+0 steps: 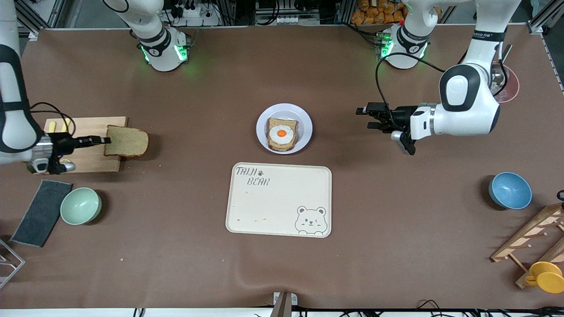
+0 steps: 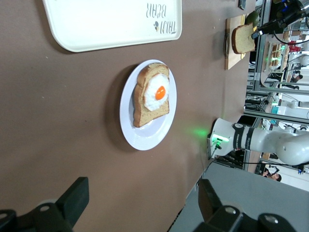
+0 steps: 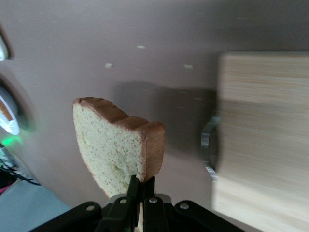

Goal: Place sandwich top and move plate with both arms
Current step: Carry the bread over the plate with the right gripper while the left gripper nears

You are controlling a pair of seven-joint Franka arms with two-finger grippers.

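Note:
My right gripper is shut on the crust edge of the sandwich top, a plain light-brown bread slice. The slice is held on edge in the air over the end of the wooden cutting board. The right wrist view shows the fingertips pinching the slice above the brown table. The pale plate sits mid-table and carries a bread slice with a fried egg. My left gripper hovers open and empty over the table beside the plate, toward the left arm's end. The left wrist view looks onto the plate between its fingers.
A cream bear-printed tray lies nearer the front camera than the plate. A mint bowl and dark cloth lie near the cutting board. A blue bowl, wooden rack and yellow cup stand at the left arm's end.

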